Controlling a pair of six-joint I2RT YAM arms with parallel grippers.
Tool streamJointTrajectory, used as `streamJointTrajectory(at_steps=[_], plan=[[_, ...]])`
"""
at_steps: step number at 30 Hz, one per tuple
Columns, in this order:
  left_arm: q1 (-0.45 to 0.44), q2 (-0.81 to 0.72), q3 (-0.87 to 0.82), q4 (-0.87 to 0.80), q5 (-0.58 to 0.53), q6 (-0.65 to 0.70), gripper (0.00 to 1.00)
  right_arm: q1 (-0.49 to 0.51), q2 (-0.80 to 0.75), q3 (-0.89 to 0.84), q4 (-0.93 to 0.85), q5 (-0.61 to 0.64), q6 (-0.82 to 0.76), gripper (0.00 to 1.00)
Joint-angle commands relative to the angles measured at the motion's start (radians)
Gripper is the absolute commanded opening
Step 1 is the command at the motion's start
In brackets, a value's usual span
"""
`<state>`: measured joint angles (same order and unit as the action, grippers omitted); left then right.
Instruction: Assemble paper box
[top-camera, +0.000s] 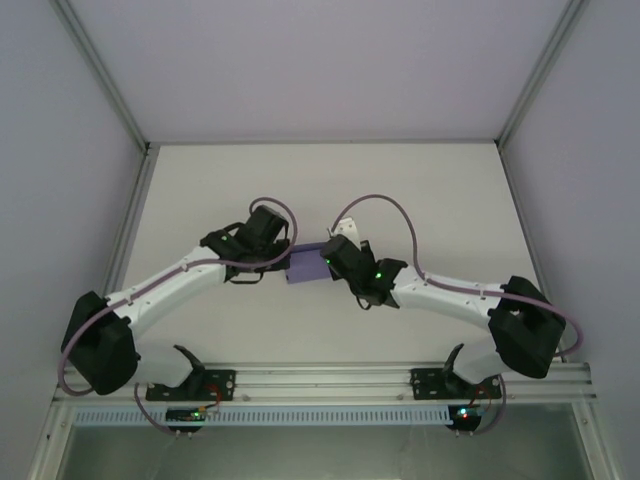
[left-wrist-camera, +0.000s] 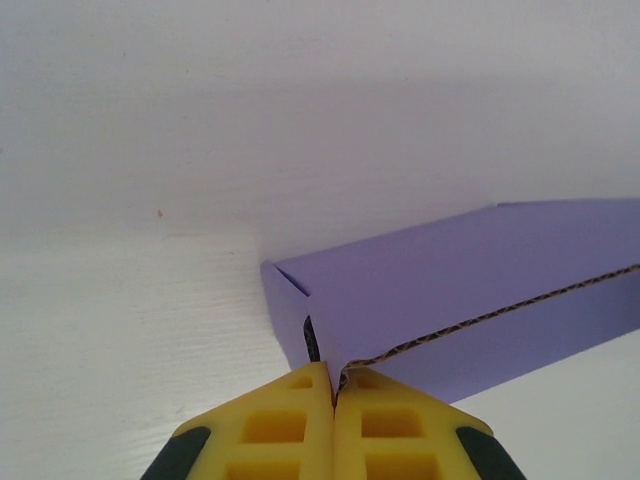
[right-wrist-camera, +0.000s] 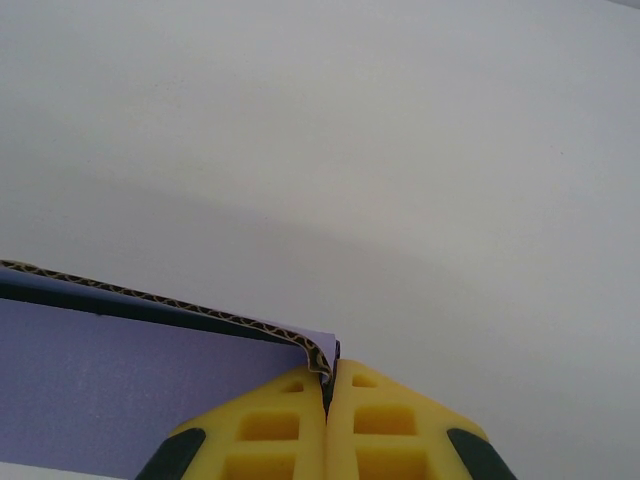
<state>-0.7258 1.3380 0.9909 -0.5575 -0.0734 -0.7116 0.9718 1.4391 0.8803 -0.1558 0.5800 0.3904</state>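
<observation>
Though thin, corrugated lavender paper box (left-wrist-camera: 470, 280)

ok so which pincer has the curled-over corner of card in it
The right pincer: the paper box corner curls over at its tips. The left pincer is shut on a straight flap edge beside a folded end wall.

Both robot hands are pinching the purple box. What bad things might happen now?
The left gripper pinches only a thin corner of the paper box, so the card might slip out or crease. The right gripper clamps an edge that already curls over; pulling apart could tear or bend it.
</observation>
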Motion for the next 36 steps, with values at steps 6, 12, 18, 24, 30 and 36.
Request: streamJointTrajectory(at_steps=[6, 12, 18, 24, 30, 36], plan=[[-0.008, 0.042, -0.047, -0.037, 0.019, -0.091, 0.0, 0.015, 0.024, -0.039, -0.152, -0.026, 0.046, 0.0], [-0.046, 0.111, -0.061, -0.064, -0.025, 0.015, 0.0, 0.028, 0.014, -0.094, -0.073, -0.001, 0.01, 0.0], [-0.094, 0.091, -0.144, -0.045, -0.045, 0.008, 0.0, 0.048, -0.009, -0.17, 0.002, -0.012, -0.049, 0.0], [-0.095, 0.076, -0.193, -0.01, -0.037, -0.009, 0.0, 0.038, -0.059, -0.2, 0.032, -0.101, -0.039, 0.04], [-0.095, 0.082, -0.168, 0.02, -0.037, -0.007, 0.0, -0.045, -0.179, -0.173, 0.061, -0.282, -0.062, 0.34], [-0.096, 0.08, -0.156, 0.017, -0.04, 0.01, 0.0, -0.13, -0.25, -0.16, 0.125, -0.421, -0.081, 0.64]])
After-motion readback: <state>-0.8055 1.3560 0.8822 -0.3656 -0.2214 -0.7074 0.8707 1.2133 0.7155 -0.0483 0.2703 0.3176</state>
